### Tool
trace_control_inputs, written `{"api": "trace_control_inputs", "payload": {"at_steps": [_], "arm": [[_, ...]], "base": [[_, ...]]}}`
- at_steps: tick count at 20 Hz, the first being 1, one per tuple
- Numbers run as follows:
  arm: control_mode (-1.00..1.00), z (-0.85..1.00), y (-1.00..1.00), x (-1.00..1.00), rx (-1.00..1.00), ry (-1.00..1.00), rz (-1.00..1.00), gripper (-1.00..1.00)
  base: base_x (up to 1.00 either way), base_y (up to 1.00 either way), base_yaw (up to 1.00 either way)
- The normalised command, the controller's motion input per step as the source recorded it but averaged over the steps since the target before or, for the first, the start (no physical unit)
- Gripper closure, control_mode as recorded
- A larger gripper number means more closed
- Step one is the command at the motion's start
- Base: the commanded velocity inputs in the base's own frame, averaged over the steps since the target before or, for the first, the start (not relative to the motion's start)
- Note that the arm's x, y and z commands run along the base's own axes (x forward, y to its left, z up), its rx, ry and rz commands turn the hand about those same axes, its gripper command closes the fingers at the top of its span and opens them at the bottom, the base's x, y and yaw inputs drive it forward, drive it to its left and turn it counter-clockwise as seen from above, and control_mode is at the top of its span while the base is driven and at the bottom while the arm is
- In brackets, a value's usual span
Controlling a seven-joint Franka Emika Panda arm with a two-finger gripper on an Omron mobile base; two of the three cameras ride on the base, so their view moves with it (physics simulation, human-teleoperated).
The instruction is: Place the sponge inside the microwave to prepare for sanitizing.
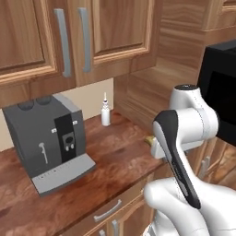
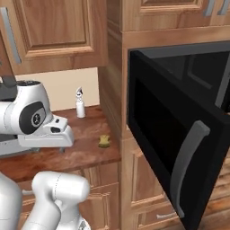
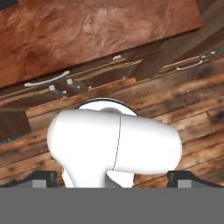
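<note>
The sponge [image 2: 104, 141] lies near the counter's [image 2: 67, 157] right front corner, beside the open microwave [image 2: 179, 134]. The gripper [image 3: 113, 178] fingers stand wide apart, holding nothing.

Base views flank counter [image 1: 120, 152], hand view downward

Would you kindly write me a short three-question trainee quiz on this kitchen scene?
1. True or false: the microwave door stands open.
2. The sponge lies on: A) the counter B) the turntable C) the floor.
3. Which white thing stands by the back wall, right of the coffee machine?

Key: 1 true. 2 A. 3 the spray bottle.
</note>
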Motion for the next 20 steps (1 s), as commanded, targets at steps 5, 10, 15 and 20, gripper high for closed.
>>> {"api": "trace_control_inputs", "payload": {"at_steps": [5,10,15,20], "arm": [[1.0,0.0,0.0,0.0,0.0,0.0,0.0,-1.0],[1.0,0.0,0.0,0.0,0.0,0.0,0.0,-1.0],[1.0,0.0,0.0,0.0,0.0,0.0,0.0,-1.0],[1.0,0.0,0.0,0.0,0.0,0.0,0.0,-1.0]], "base": [[0.06,-0.62,0.0],[0.39,0.0,0.0],[0.66,0.05,0.0],[0.67,0.0,0.0]]}}
